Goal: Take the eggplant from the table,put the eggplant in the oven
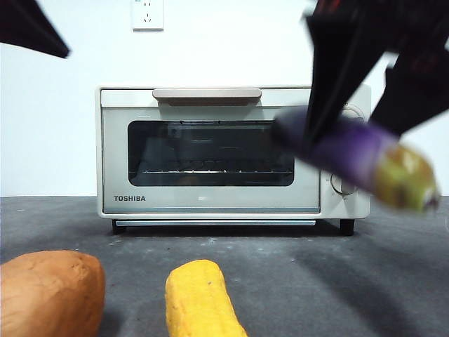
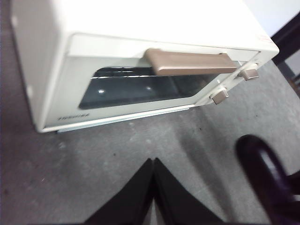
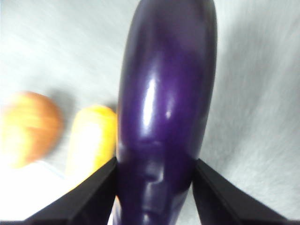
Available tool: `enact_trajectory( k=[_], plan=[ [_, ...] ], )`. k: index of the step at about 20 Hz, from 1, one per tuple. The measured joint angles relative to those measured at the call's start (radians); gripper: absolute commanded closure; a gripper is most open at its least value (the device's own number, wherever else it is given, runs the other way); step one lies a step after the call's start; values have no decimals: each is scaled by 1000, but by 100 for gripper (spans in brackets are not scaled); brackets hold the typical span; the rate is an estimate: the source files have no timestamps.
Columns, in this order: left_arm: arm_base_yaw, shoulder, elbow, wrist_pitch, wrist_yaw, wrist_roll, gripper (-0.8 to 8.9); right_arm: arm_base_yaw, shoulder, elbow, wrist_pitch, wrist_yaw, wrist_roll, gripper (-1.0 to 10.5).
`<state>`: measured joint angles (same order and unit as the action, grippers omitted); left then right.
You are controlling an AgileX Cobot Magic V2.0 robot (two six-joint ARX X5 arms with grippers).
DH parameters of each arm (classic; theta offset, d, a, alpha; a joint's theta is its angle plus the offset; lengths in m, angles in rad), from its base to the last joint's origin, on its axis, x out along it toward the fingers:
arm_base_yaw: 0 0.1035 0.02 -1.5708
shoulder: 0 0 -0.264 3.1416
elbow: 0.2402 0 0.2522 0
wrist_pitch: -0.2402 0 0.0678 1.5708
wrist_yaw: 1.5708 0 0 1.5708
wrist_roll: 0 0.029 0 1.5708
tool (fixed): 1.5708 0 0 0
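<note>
My right gripper (image 3: 154, 187) is shut on the eggplant (image 3: 164, 112), a long glossy purple cylinder. In the front view the eggplant (image 1: 344, 151) hangs in the air in front of the oven's right side, tilted, with its brownish-yellow stem tip low on the right, held by the right gripper (image 1: 330, 119). The cream-white Toshiba oven (image 1: 210, 151) stands on the dark grey table (image 1: 316, 281) with its door closed. My left gripper (image 2: 152, 168) is shut on nothing, above the table in front of the oven (image 2: 131, 51). The eggplant's rounded end (image 2: 267, 173) shows beside it.
An orange-brown sweet potato (image 1: 49, 291) and a yellow rough-textured cylinder (image 1: 200, 298) lie on the table near the front edge; the right wrist view shows both, the sweet potato (image 3: 28, 126) and the yellow cylinder (image 3: 91, 140), below the eggplant. The left arm shows as a black tip (image 1: 31, 28).
</note>
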<state>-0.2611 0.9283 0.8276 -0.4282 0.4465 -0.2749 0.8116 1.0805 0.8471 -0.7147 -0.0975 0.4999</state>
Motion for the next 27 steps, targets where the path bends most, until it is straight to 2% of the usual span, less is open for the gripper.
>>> enact_trajectory(
  k=[6, 10, 14, 21, 27],
  plan=[
    [-143, 341, 298, -2, -71, 83, 806, 0, -256, 0, -34, 92, -32, 767],
    [-192, 521, 484, -22, -109, 135, 806, 0, -351, 0, -84, 216, -40, 767],
    [-224, 660, 596, -95, -111, 167, 806, 0, -416, 0, -114, 293, -48, 767],
    [-248, 683, 621, -160, -111, 216, 806, 0, -463, 0, -114, 307, -49, 767],
    [-297, 679, 632, -403, -77, 240, 806, 0, -459, 0, -91, 303, -62, 767]
  ],
)
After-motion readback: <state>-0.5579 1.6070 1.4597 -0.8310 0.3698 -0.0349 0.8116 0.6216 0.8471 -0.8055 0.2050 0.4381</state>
